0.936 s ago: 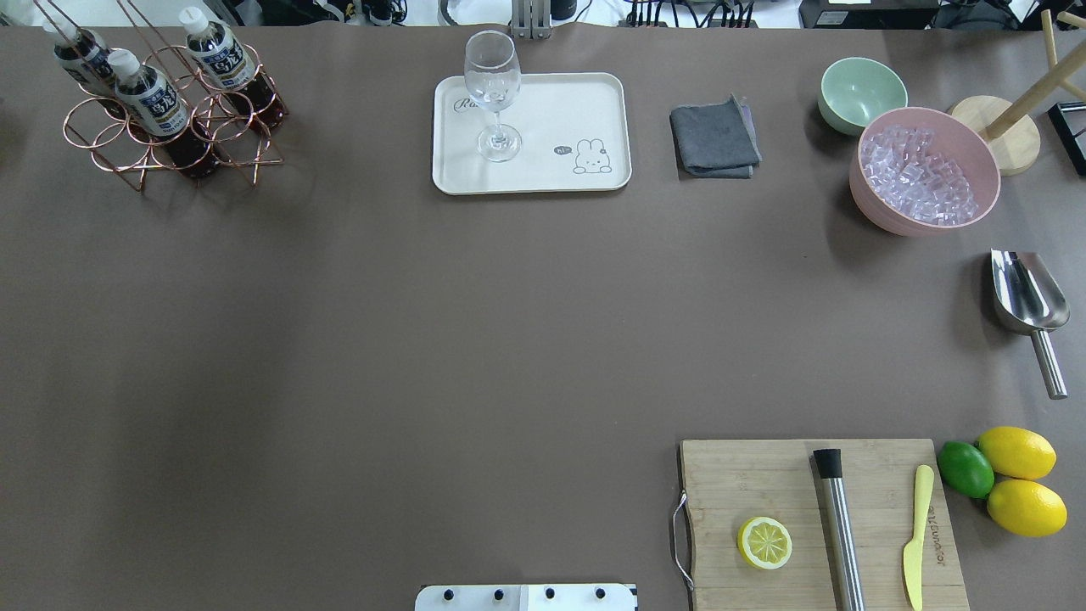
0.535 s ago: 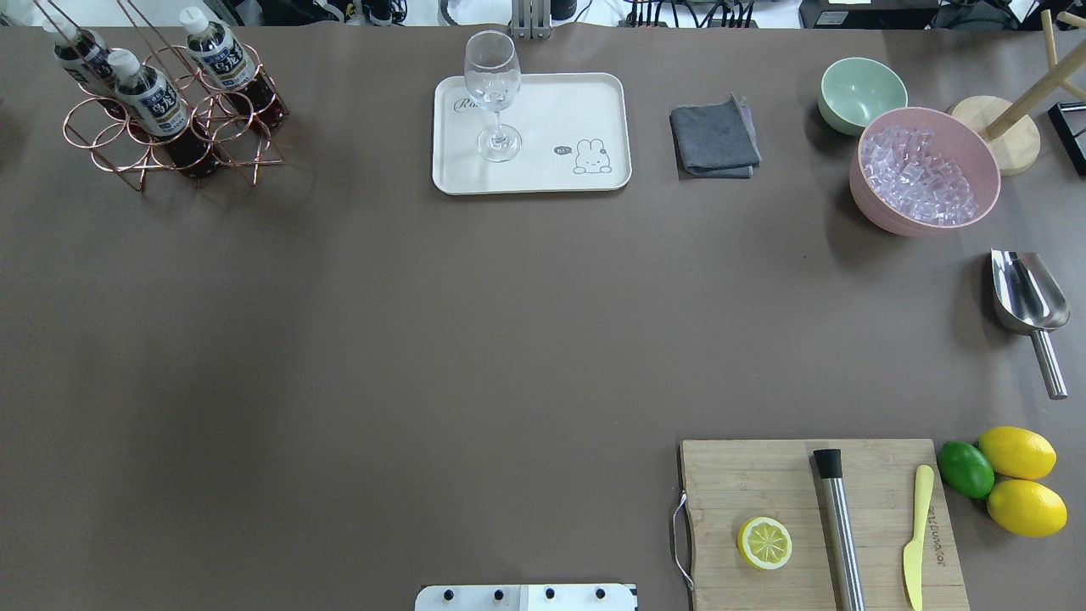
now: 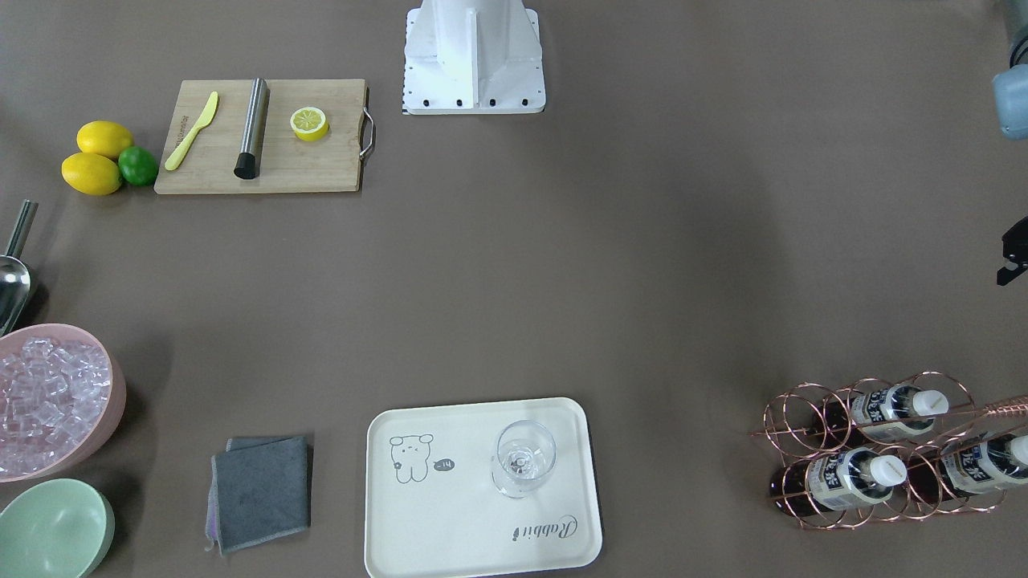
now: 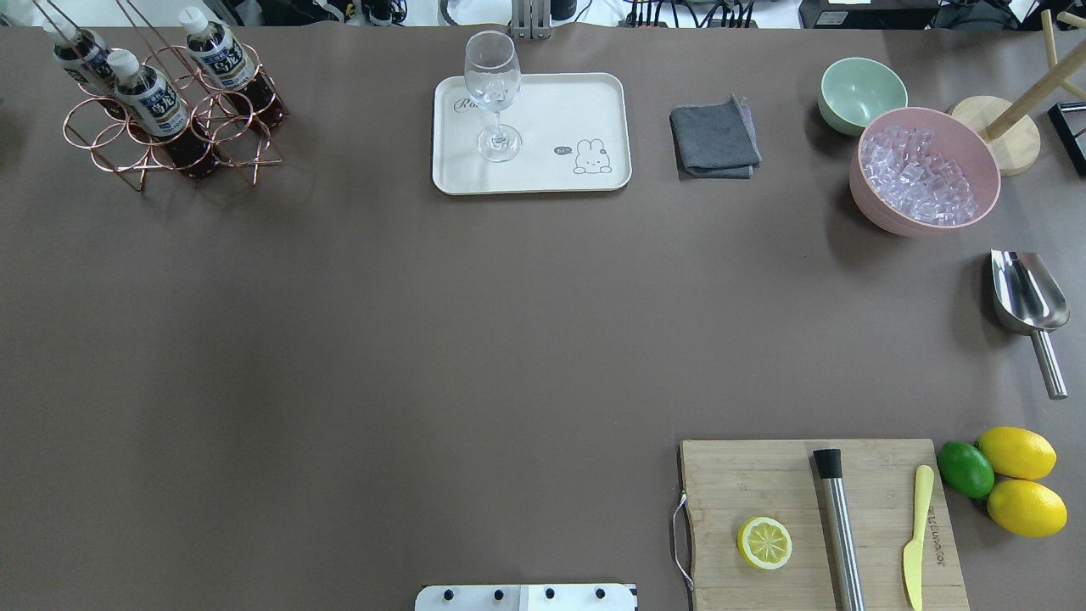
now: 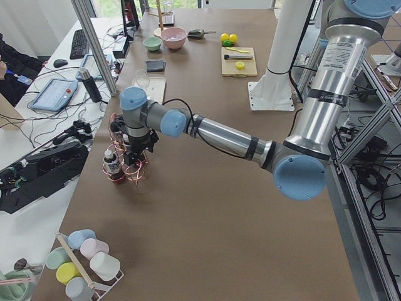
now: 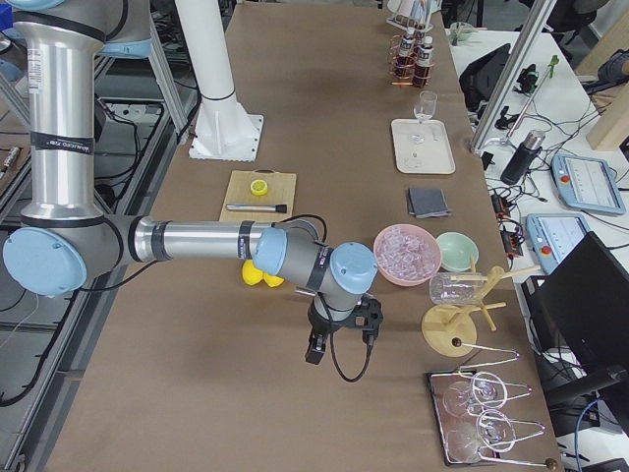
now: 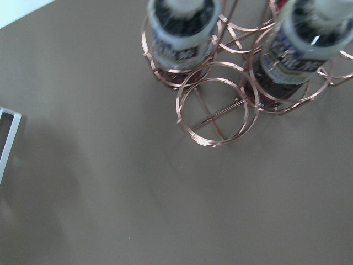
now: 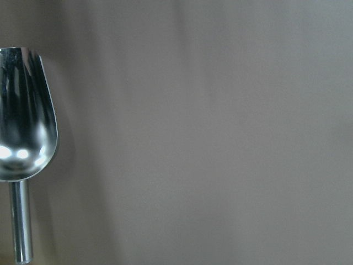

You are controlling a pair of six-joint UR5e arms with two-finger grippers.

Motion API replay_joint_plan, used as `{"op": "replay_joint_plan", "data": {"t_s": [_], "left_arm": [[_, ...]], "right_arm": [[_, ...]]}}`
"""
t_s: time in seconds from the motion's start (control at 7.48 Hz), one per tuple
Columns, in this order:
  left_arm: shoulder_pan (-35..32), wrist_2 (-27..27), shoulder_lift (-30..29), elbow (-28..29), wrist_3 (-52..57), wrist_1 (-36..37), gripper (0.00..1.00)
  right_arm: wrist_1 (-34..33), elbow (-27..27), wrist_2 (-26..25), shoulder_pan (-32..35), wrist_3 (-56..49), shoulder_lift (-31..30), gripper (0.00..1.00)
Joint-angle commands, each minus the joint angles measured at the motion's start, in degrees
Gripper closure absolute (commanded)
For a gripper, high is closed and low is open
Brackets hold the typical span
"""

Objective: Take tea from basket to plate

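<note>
Three tea bottles (image 4: 153,102) with white caps stand in the rose-gold wire basket (image 4: 127,161) at the far left of the table. The cream plate (image 4: 551,110) lies at the far middle with a wine glass (image 4: 492,93) on it. My left gripper (image 5: 134,150) hangs close beside the basket; only a dark bit of it shows at the front view's right edge (image 3: 1013,253), and it is open. The left wrist view shows two bottles (image 7: 185,33) and an empty ring (image 7: 218,113). My right gripper (image 6: 316,349) shows only in the right side view, and it is open.
A grey cloth (image 4: 714,140), a green bowl (image 4: 861,93) and a pink bowl of ice (image 4: 923,170) lie at the far right. A metal scoop (image 4: 1027,293) lies at the right edge. A cutting board (image 4: 819,518) with a lemon half, muddler and knife is at the near right.
</note>
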Motion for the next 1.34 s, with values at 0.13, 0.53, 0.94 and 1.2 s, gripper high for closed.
{"op": "replay_joint_plan", "data": {"t_s": [0.13,0.53,0.94,1.2], "left_arm": [[-3.2,0.0,-12.3,0.7,29.9,14.5,0.01],[-4.1,-0.6,-25.2,15.9,42.0,15.3,0.01],[-1.9,-0.8,-28.0,18.2,42.1,15.1,0.02],[1.4,-0.7,-27.7,18.3,42.1,14.7,0.02]], "right_arm": [[0.0,0.1,0.2,0.0,0.1,0.2,0.0],[0.0,0.0,0.2,0.0,0.1,0.0,0.0],[0.0,0.0,0.2,0.0,0.1,0.0,0.0],[0.0,0.0,0.2,0.0,0.1,0.0,0.0]]}}
